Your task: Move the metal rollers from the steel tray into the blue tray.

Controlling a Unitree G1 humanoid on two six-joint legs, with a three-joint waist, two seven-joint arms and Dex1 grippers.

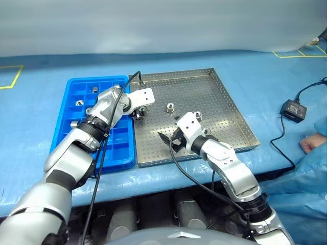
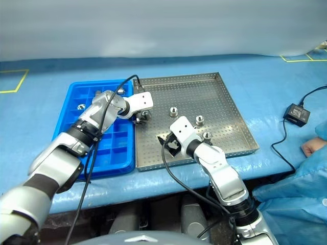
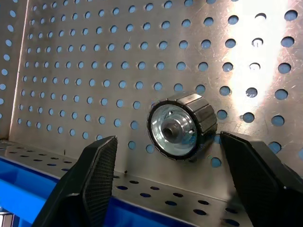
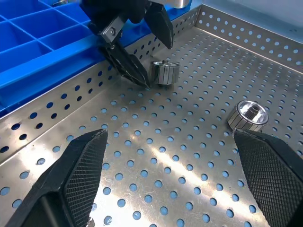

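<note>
Left gripper [image 4: 142,52]: fingers [image 3: 92,179] spread wide, holding nothing, one on each side of a metal roller [image 3: 182,125] without touching it. This roller stands upright on the steel tray [image 1: 225,97], close to the tray's 9 o'clock rim; its bore axis runs vertical, and the open end faces the left wrist camera.

Right gripper [image 1: 167,139]: fingers [image 4: 71,184] fully apart and empty, poised low over the tray floor near the 6 o'clock rim, pointing toward the left gripper.

Other rollers in the steel tray: one [image 1: 169,107] near the centre, standing with its bore upright; one [image 2: 200,120] at about 3 o'clock of it, and one [image 2: 207,136] toward 5 o'clock, beside the right wrist. Nothing lies between the left fingers and their roller.

Blue tray [image 1: 120,153] sits against the steel tray's 9 o'clock side. Several compartments at its far end each hold a roller, e.g. [image 1: 95,90] and [image 1: 79,103]; the left forearm hides part of the grid.

Surface [image 1: 41,102]: blue cover with yellow tape marks. At 3 o'clock, a small black box [image 1: 293,109] with cable, and a person's hand [image 1: 311,143] in a blue sleeve.
</note>
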